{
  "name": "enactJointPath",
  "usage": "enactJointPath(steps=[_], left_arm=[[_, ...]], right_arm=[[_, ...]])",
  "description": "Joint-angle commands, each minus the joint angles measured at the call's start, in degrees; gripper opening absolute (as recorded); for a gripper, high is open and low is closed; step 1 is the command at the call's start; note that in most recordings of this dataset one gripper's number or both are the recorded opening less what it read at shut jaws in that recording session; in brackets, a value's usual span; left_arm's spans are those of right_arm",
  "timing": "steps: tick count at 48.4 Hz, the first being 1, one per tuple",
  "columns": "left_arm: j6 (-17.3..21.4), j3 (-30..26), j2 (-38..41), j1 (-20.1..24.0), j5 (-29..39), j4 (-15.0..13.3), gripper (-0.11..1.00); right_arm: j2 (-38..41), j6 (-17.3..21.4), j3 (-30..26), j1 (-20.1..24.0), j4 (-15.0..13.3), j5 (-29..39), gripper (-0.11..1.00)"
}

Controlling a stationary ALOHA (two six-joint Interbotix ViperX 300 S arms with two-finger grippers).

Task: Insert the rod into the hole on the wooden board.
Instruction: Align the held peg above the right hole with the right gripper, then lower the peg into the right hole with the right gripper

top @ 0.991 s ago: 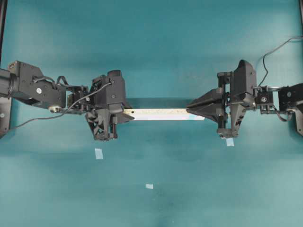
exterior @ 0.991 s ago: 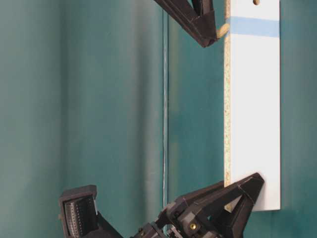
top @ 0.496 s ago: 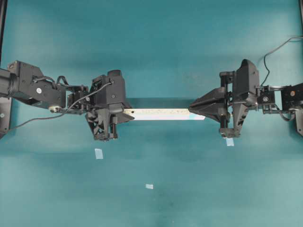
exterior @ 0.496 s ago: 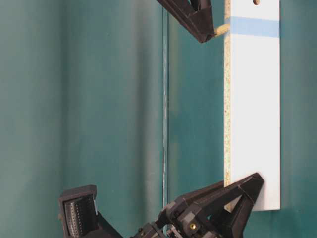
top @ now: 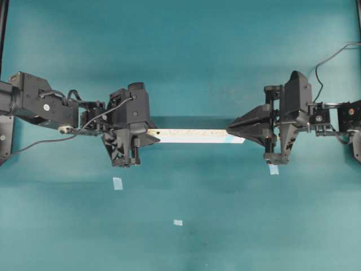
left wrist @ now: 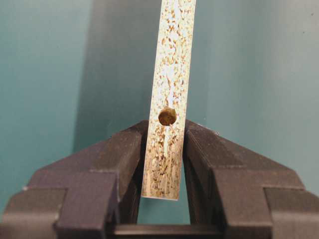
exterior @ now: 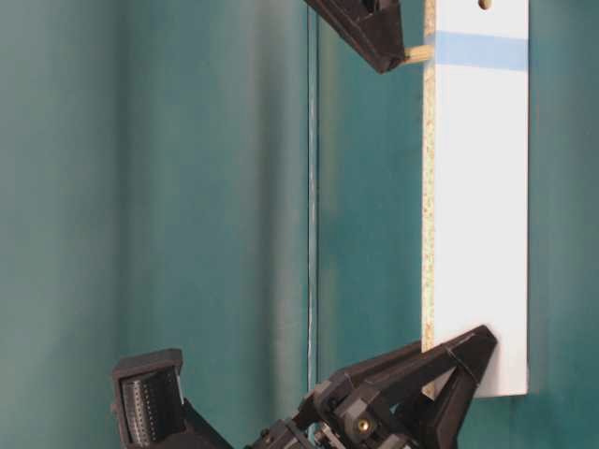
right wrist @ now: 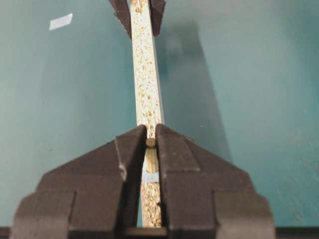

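Observation:
The wooden board [top: 194,135] stands on edge on the table, its speckled edge facing up. My left gripper [top: 149,136] is shut on its left end, just behind an unmarked hole [left wrist: 167,116]. My right gripper [right wrist: 151,130] is shut on the rod [right wrist: 150,152], a short beige dowel. The rod [exterior: 418,54] points straight at the board's edge at the light blue mark [exterior: 480,50] and touches it. The rod and my fingers hide the marked hole. I cannot tell how deep the rod sits.
Small pale blue tape squares [top: 117,183] [top: 177,222] [top: 273,169] lie on the teal table below the arms. A cable [top: 333,56] runs at the right rear. The left arm's body [top: 39,104] reaches in from the left edge.
My right gripper shifted slightly right along the board. The rod went from tilted to square against the edge at the blue mark. The left gripper and board stayed still.

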Motion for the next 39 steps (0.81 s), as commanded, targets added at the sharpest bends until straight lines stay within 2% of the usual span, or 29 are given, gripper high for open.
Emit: enactJointPath(steps=[1, 39], left_arm=[[0.26, -0.97, -0.7, 0.44, -0.26, 0.09, 0.33], [0.18, -0.97, -0.79, 0.44, -0.26, 0.09, 0.33]], right_arm=[[-1.14, 0.09, 0.35, 0.18, 0.09, 0.26, 0.09], [-2.46, 0.09, -0.18, 0.79, 0.09, 3.08, 0.09]])
